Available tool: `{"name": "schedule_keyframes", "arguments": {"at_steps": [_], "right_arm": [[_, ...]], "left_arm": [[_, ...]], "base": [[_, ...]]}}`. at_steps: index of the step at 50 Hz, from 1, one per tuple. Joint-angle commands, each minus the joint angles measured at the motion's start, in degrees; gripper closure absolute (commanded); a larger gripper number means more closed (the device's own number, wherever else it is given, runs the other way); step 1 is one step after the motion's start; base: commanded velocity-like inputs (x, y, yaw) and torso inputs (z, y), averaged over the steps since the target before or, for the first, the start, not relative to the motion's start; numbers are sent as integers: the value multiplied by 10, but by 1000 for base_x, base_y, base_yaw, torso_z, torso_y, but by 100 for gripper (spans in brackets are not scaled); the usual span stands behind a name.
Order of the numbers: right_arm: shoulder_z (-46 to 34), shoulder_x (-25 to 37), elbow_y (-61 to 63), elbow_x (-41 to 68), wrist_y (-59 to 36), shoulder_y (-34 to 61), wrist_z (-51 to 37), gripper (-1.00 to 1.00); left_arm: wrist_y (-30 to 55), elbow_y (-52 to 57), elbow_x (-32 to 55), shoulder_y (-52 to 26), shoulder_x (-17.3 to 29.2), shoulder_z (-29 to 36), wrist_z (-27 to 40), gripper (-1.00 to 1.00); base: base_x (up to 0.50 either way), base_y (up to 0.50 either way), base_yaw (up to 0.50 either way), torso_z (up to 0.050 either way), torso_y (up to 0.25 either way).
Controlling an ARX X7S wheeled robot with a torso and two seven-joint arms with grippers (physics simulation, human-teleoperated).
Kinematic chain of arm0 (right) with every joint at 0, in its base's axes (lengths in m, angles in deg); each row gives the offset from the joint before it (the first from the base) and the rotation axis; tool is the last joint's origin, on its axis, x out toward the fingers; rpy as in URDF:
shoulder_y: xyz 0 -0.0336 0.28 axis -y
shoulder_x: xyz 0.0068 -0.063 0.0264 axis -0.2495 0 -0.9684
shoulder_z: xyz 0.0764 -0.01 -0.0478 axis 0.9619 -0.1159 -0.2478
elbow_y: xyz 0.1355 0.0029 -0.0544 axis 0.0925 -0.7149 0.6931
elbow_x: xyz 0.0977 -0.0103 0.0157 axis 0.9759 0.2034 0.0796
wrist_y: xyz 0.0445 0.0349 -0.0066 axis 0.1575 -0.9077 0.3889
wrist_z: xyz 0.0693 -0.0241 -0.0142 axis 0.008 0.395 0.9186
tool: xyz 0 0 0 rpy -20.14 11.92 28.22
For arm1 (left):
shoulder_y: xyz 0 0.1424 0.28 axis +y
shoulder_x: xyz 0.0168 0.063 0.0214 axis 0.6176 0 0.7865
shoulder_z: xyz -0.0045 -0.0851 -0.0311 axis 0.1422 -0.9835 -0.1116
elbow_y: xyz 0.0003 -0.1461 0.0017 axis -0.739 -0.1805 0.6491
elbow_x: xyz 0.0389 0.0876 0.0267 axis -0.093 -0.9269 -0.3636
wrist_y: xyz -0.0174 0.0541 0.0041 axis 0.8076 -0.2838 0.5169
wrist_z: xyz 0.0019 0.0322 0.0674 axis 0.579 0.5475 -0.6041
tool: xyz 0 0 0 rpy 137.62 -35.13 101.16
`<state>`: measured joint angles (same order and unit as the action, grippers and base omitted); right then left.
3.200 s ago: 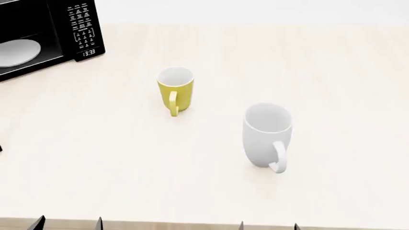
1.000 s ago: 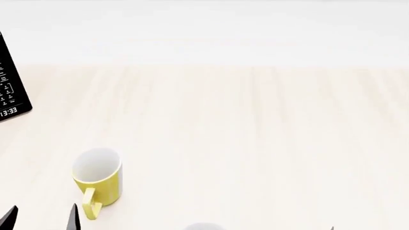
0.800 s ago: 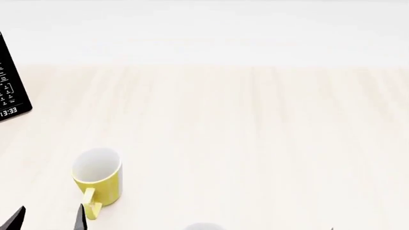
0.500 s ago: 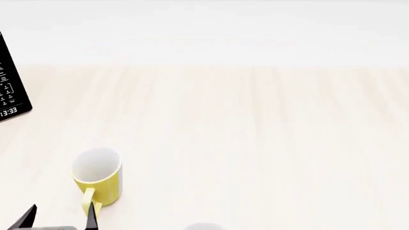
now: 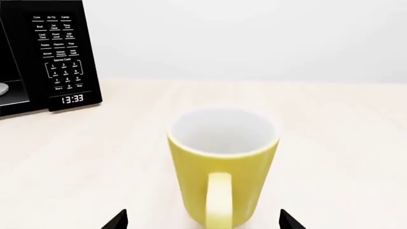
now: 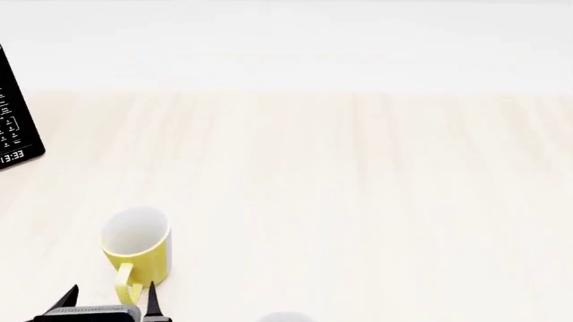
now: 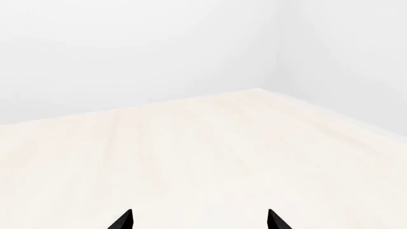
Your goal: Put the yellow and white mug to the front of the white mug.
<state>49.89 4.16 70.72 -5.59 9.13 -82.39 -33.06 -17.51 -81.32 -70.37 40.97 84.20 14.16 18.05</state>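
**Open tabletop ahead, mug standing in the left gripper's lane**

The yellow and white mug point(image 6: 136, 249) is standing upright at the lower left of the head view, its handle pointing toward the left gripper point(image 6: 112, 296), whose spread fingertips are flanking the handle. A microwave point(image 6: 16, 117) is blocking the left edge of the frame, well apart from the mug. The rim of the white mug point(image 6: 284, 316) is just peeking in at the bottom edge, right of the gripper. The pale table point(image 6: 376, 201) is lying bare across the centre and right. In the right wrist view, the right gripper point(image 7: 199, 219) is facing unobstructed tabletop point(image 7: 190, 157) running to the wall.
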Motion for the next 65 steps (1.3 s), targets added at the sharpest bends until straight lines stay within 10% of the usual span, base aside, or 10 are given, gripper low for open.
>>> {"name": "schedule_keyframes", "arguments": {"at_steps": [1,6,7,35,42,49,65], "right_arm": [[-1,3,-1,5,2,-1,-2,-100],[-4,3,-4,4,2,1,-4,-100],[-5,3,-4,4,2,2,-4,-100],[-11,9,-8,12,1,3,-13,-100],[-13,11,-8,13,1,2,-14,-100],[-8,14,-15,18,5,3,-15,-100],[-10,18,-15,21,4,3,-20,-100]], "left_arm": [[-11,-61,10,-33,-4,9,4,-100],[-13,-70,19,-39,-2,12,2,-100],[-13,-71,19,-39,-2,13,2,100],[-24,-76,47,-49,15,34,-12,100],[-36,-93,161,-115,57,52,-238,100],[-161,-566,163,-390,18,65,-497,100],[-62,-635,116,-475,9,25,-703,100]], "base": [[0,0,0,0,0],[0,0,0,0,0],[0,0,0,0,0],[0,0,0,0,0],[0,0,0,0,0],[0,0,0,0,0],[0,0,0,0,1]]}}
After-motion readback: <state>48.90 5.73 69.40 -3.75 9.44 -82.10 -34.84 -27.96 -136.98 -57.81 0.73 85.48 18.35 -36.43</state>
